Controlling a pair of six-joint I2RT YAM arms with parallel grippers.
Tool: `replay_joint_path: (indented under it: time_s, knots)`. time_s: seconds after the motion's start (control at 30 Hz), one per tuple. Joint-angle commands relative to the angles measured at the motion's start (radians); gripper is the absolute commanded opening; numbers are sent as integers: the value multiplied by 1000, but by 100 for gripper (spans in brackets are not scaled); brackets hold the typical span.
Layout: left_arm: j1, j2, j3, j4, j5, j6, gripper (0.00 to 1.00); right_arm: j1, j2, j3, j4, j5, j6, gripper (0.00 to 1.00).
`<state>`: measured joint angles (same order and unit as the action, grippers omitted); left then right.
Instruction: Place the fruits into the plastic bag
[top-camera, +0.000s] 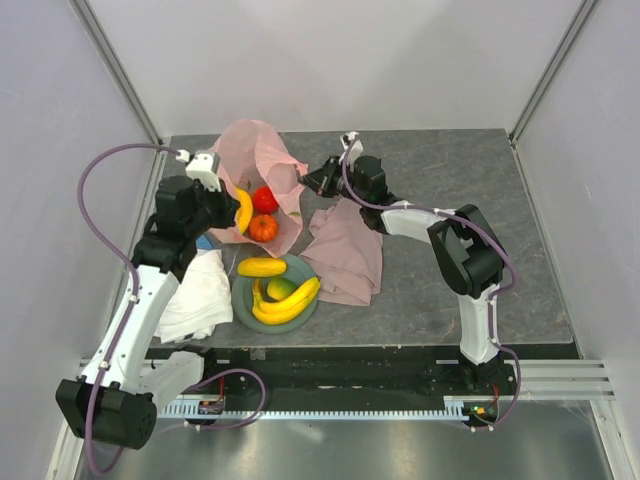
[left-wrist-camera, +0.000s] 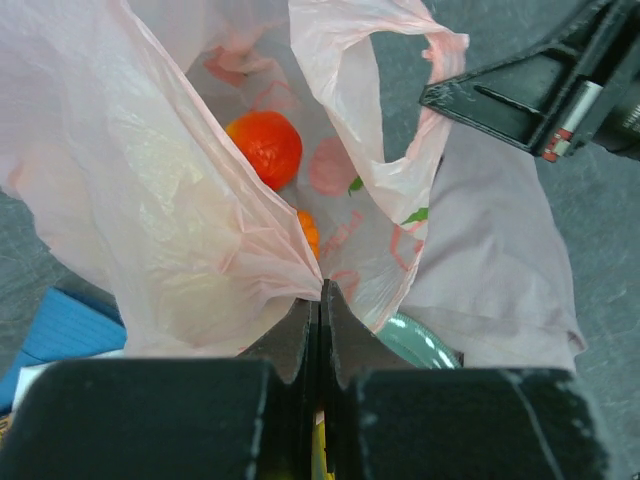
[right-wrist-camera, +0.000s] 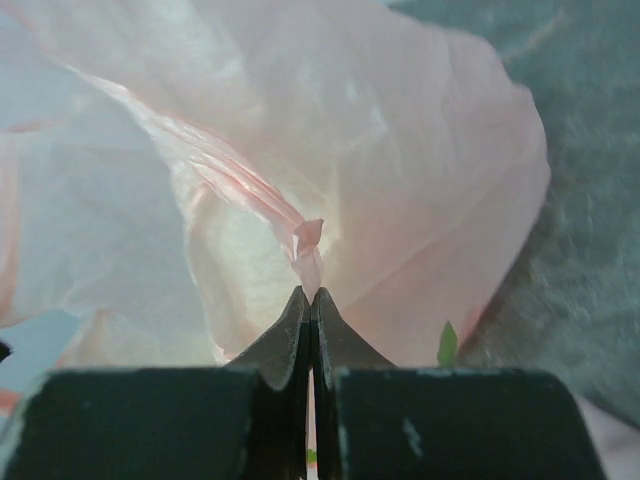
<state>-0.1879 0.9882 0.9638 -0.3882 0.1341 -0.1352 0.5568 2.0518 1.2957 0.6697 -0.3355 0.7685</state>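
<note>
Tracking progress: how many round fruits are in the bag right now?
2: the red fruit toward the far side of the bag, the tangerine just nearer the arms. Folds may hide others.

Left hand, right hand — both clamped.

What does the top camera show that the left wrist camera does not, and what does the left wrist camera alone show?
Only the top camera: the bananas, the yellow oblong fruit and the small green fruit lying on the plate, and the white cloth.
Only the left wrist camera: the left gripper seen close, shut on the edge of the plastic bag.
Both: the bag, the red fruit and the tangerine inside it, the pink cloth, the right gripper and part of the plate's rim.
</note>
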Motion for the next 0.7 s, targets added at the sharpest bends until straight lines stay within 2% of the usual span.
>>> replay_joint_path:
  time_s: [0.0,0.2,0.37,0.47,0.67]
  knots:
    - [100,47,180,41,65,-76,1,0,-74,224,-100,15,-50,0]
    - [238,114,380,57,131,-139,2,0,-84,428,-264,73,-118,0]
    - [335,179,466,46,219,-162,2,-1,-84,505,-306,108,-153,0]
    - [366,208,467,45,271,-173,2,-1,-70,522,-337,118,-169,0]
    - [366,198,331,54,305,-162,1,0,-27,481,-369,61,-153,0]
